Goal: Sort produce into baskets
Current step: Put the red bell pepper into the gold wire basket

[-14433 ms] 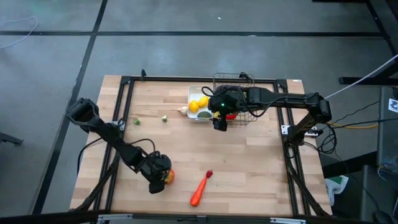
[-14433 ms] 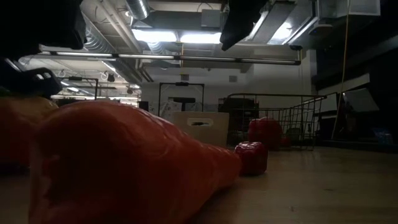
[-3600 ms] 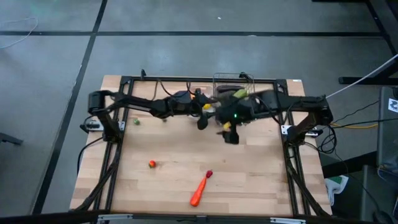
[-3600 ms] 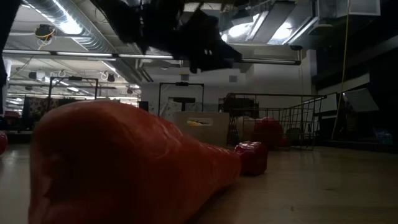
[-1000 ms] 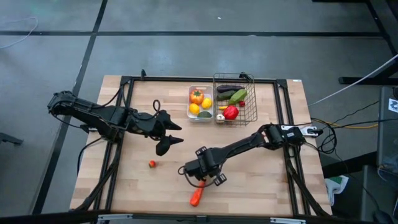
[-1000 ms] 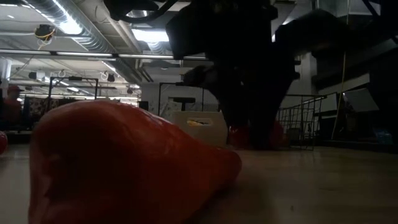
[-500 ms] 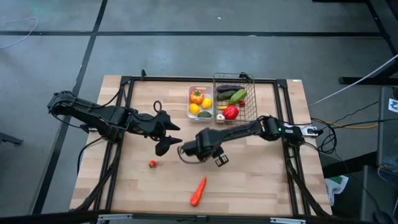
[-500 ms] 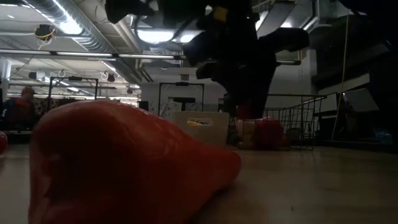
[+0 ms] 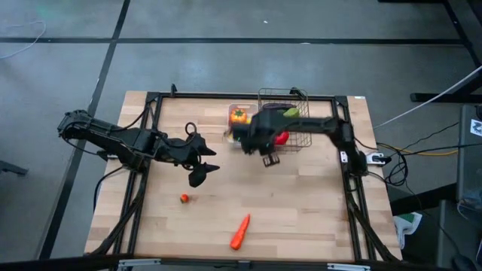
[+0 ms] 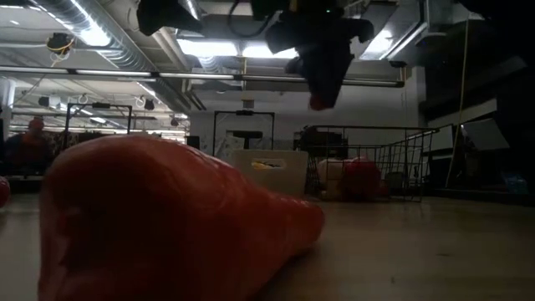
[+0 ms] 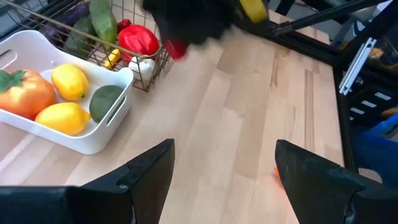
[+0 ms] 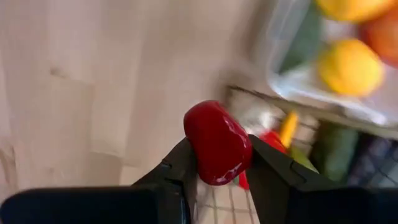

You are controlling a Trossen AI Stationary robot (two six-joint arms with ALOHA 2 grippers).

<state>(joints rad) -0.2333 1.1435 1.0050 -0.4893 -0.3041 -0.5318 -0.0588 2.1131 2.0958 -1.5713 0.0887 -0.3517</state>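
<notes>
Orange carrot (image 9: 239, 232) lies at the near edge of the wooden desk (image 9: 301, 203), and a small orange-red piece (image 9: 184, 198) sits farther left. Beyond it, the left end effector (image 9: 202, 167) hovers over the desk's left-centre with fingers spread wide and nothing between them. Farther back, the right end effector (image 12: 217, 163) grips a small glossy red chilli (image 12: 217, 142), raised just in front of the white tray (image 11: 106, 134) and the wire basket (image 9: 301, 140) at the far edge. That tray holds an orange tomato (image 11: 22, 93), two lemons (image 11: 68, 82) and a dark green piece (image 11: 104, 102); the basket holds a red pepper (image 11: 138, 40) and green vegetables.
</notes>
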